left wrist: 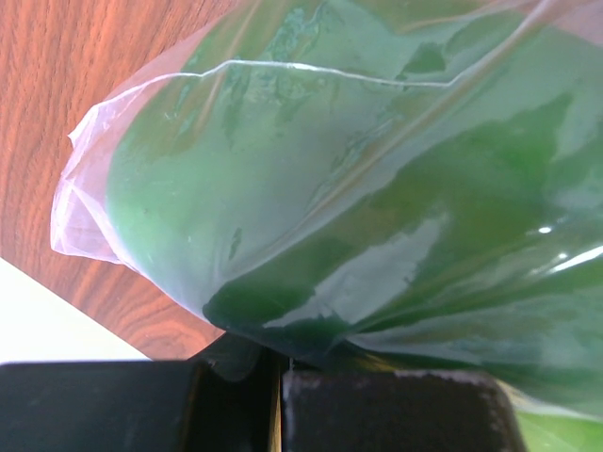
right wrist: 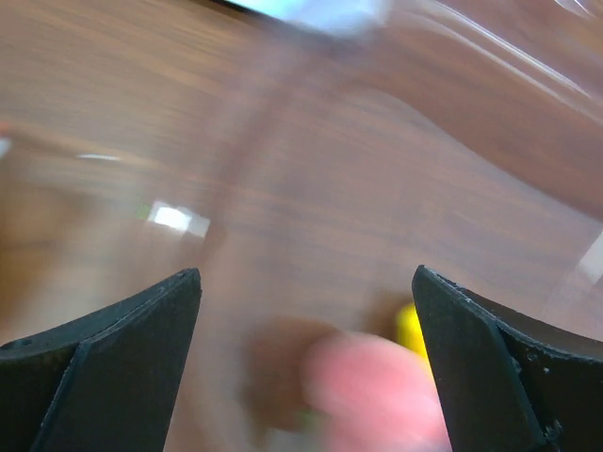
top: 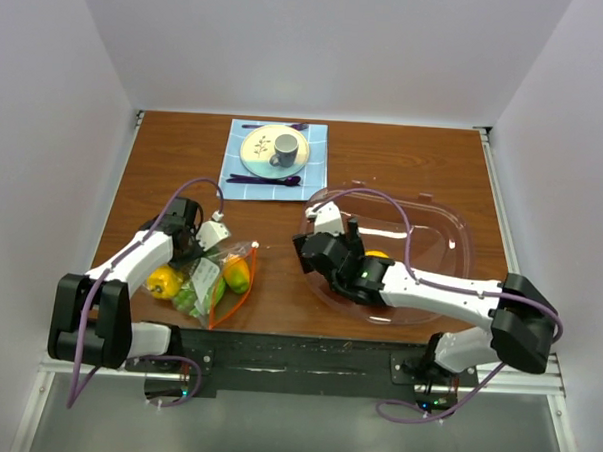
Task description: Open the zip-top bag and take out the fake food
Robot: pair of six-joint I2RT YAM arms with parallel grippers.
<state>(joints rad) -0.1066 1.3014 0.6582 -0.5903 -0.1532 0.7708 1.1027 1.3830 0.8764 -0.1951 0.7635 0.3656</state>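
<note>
At the near-left table (top: 404,160) edge, the left gripper (left wrist: 280,375) pinches the zip-top bag (top: 228,295) holding fake food (top: 193,296). To the right, the right gripper (right wrist: 306,282) gapes over the bowl (top: 453,233), with bare wood beyond.

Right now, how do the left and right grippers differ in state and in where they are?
The left gripper is shut, pinching a fold of the zip-top bag; the right gripper is open, fingers wide apart. The left gripper is at the bag, with green fake food filling its view; the right gripper hangs over the clear bowl, with a blurred yellow piece below it. The left is low, close to the wood table; the right is higher.
</note>
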